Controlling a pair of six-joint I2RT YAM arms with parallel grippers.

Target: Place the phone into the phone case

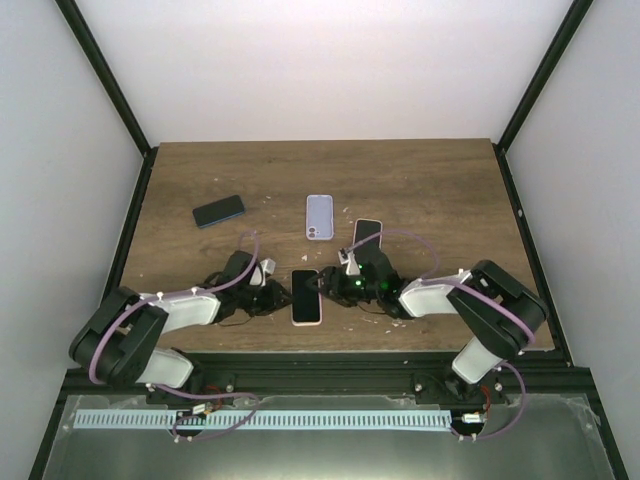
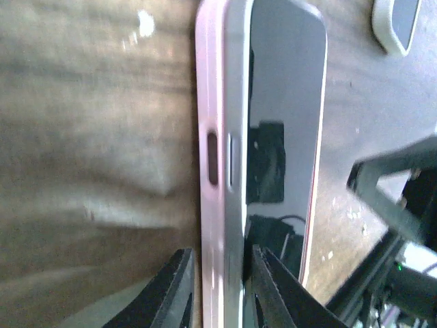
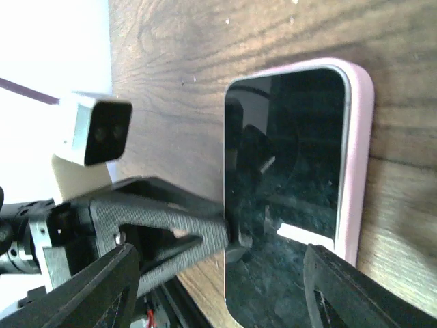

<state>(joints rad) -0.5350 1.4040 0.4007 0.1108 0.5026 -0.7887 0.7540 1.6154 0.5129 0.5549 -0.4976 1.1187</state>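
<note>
**Left gripper** (image 2: 220, 263): the jaws are drawn to a narrow gap and stand open around the long edge of the pink phone case (image 2: 208, 102), together with the flank of the phone (image 2: 287, 137) that runs ahead of the fingertips.

**Right gripper** (image 3: 220, 263): the jaws are spread wide and hold nothing. One finger stands over the phone's screen, the other off to one side of it.

**Task object:** the phone lies screen up in the case, directly between the two grippers. The edge away from the left gripper sits under the pink rim. On the left gripper's side the metal flank appears to stand above the case wall, so seating looks incomplete there.

**Risks, as judged:**
- A push from the right gripper could slide the whole assembly across the table (image 3: 171, 55) if the pinch slips.
- Pressing while the left finger covers the rim could trap that rim or spring the seated edge out.
- The two grippers work close together and could collide.

**Not resolved:**
- Both wrist views cut off the phone's near end and corners.
- It cannot be told whether the inner left finger rests on the glass or on the flank.
- It cannot be told whether the right fingers touch anything.
- The top view is too small to show the rim.

Beyond the grippers lie a dark handset (image 1: 218, 211), a lavender one (image 1: 319, 216) and a white-edged one (image 1: 367, 235). Whether each is a phone or a case is unclear.
</note>
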